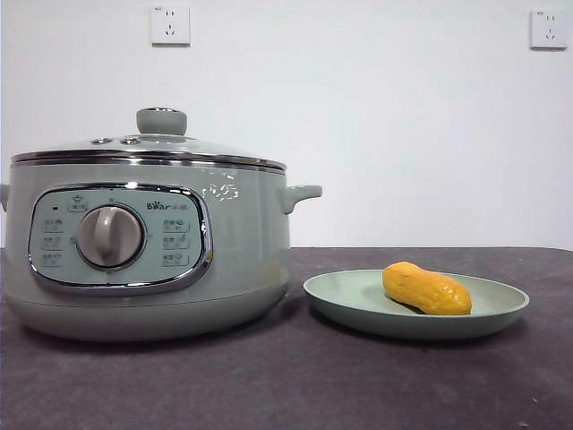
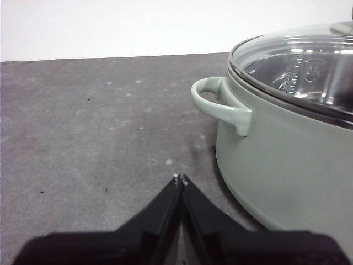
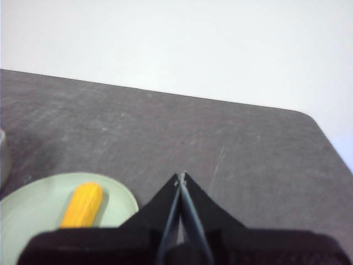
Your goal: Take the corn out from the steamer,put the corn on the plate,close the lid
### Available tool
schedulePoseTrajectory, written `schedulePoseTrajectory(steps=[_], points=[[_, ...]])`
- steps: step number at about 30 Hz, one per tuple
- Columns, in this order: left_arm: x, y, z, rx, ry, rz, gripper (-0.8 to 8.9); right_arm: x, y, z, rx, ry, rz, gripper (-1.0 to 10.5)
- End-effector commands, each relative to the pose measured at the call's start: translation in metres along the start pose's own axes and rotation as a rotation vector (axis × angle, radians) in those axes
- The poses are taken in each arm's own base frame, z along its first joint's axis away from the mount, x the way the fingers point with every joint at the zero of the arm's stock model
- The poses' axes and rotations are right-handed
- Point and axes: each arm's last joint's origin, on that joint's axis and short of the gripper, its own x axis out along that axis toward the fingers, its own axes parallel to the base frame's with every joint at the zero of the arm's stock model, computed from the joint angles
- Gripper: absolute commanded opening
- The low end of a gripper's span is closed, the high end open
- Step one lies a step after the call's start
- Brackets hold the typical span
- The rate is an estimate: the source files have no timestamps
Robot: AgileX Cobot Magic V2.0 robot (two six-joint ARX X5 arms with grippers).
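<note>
Corn [image 1: 426, 288] on plate [image 1: 358, 300], lid [image 1: 148, 148] seated on steamer [image 1: 242, 242]; both jaws pressed together, empty. Nothing left but keeping arms clear.

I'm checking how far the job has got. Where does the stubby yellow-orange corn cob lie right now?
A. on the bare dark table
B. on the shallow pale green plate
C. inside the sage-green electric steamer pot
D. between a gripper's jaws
B: the stubby yellow-orange corn cob lies on the shallow pale green plate, beside the sage-green steamer pot, whose domed glass lid sits on it.
</note>
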Motion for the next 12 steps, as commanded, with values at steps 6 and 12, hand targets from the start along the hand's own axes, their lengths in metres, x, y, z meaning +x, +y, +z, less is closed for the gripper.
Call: schedulePoseTrajectory(steps=[6,12], points=[[0.001,0.000,-0.005,-0.010,0.013,0.004,-0.03,0.010,0.009,-0.062,0.071,0.049,0.002,0.0],[0.001,0.000,-0.005,-0.010,0.013,0.004,-0.03,0.013,0.011,-0.079,0.100,0.072,0.004,0.0]])
